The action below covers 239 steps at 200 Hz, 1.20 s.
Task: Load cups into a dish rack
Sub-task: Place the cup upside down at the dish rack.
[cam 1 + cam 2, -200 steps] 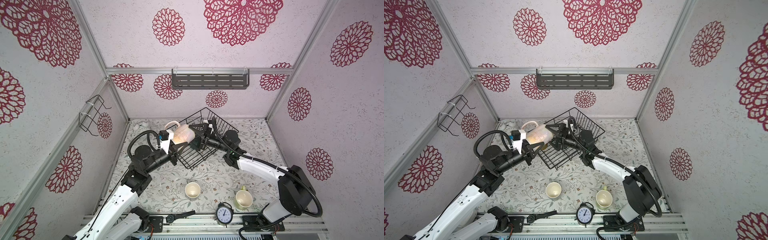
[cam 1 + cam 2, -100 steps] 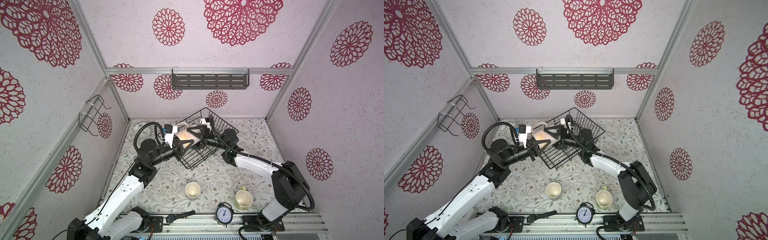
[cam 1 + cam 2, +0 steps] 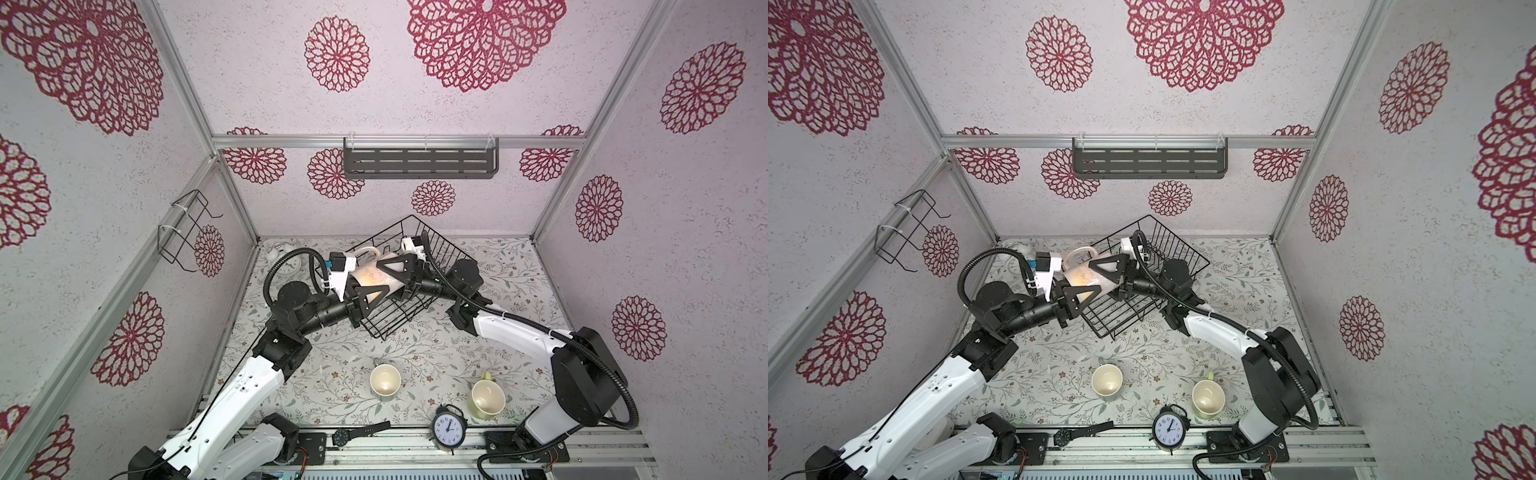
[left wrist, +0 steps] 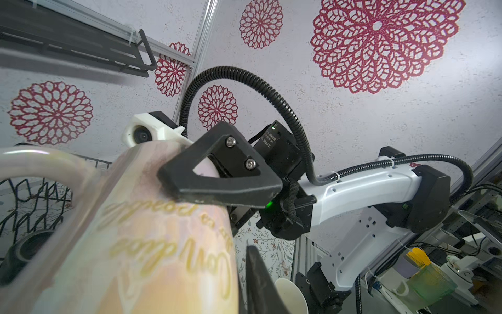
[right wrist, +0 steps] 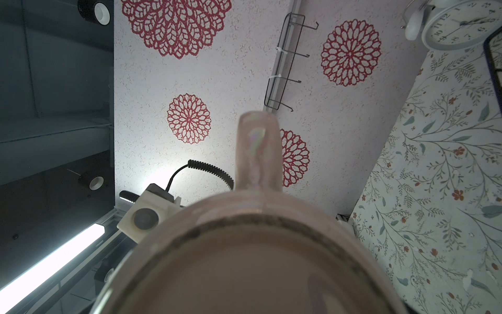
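Since a second ago the left arm has moved the mug [image 3: 365,275] slightly rightward, and the right pincer [image 3: 383,279] is around it, so both now meet over the left edge of the dish rack [image 3: 444,250] at the far middle of the table. The mug lies on its side in the air, handle toward the far wall and base toward the right arm.

The right pincer's jaws stand wide around the mug's body. Its visible finger [image 4: 217,176] lies flat against the side, so it looks clamped on the mug. The left pincer [image 3: 371,291] sits at the mug's mouth, but the pictures do not show whether its jaws pinch the rim or have parted.

The main risk is the hand-over itself. If the left pincer lets go before the right has a firm hold, the glossy, tapered mug could slide out and drop onto the rack wires or the table, and it looks breakable. The two pincers are crowded together, so a finger could knock the other or catch the handle as one pulls away. The right arm's cable hangs over the rack and might snag it.

Two other cups, a cream-lined one [image 3: 385,381] and a yellow-green one [image 3: 487,400], wait on the near side, well apart from the rack.
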Available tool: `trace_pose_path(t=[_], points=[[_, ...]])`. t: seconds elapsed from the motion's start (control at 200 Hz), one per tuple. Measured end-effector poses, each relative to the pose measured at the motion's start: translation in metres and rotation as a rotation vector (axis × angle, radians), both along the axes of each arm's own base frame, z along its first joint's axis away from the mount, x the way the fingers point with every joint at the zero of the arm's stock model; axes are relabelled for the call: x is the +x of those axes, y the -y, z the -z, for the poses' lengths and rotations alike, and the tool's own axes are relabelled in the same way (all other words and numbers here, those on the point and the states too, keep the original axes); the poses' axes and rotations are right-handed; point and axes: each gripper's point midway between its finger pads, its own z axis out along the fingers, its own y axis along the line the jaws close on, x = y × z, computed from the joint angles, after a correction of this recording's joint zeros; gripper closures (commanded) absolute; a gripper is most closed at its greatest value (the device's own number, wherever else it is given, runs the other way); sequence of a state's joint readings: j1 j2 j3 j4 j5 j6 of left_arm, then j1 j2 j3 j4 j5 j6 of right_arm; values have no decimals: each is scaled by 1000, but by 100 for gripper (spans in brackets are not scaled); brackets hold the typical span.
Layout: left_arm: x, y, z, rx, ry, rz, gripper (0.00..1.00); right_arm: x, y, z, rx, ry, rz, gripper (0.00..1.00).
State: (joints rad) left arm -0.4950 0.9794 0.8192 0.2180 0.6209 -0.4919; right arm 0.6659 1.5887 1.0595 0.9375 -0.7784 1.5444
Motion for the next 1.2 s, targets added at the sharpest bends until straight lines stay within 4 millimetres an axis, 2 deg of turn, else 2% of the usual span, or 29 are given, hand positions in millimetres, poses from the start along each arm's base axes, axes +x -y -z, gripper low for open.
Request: trace_pose_path(t=[0.085,0.13,0.205,0.385,0.465,0.515,0.641,0.741,0.846,0.991,1.096,1.196], points=[[0,0,2,17,1,-5,58,6,3,5,-11,-5,12,36],[0,-1,5,31,4,-9,50,9,4,8,-15,-10,20,37],[0,-1,8,51,6,-12,31,15,6,14,-28,-17,31,37],[6,-9,26,115,-32,-78,17,36,8,40,-93,-15,88,40],[10,-19,39,164,-63,-144,12,46,8,54,-160,26,120,40],[13,-27,46,192,-85,-198,5,52,8,62,-213,67,145,40],[19,-60,41,200,-89,-364,1,69,10,97,-416,177,216,40],[26,-96,33,178,-97,-505,0,81,16,128,-584,250,251,41],[37,-132,39,169,-156,-656,1,88,22,157,-744,325,253,42],[53,-184,71,205,-297,-890,0,87,23,178,-921,452,223,42],[59,-219,108,261,-426,-1034,2,78,9,181,-995,561,180,42],[57,-242,139,324,-529,-1126,2,73,-4,181,-1038,651,158,42]])
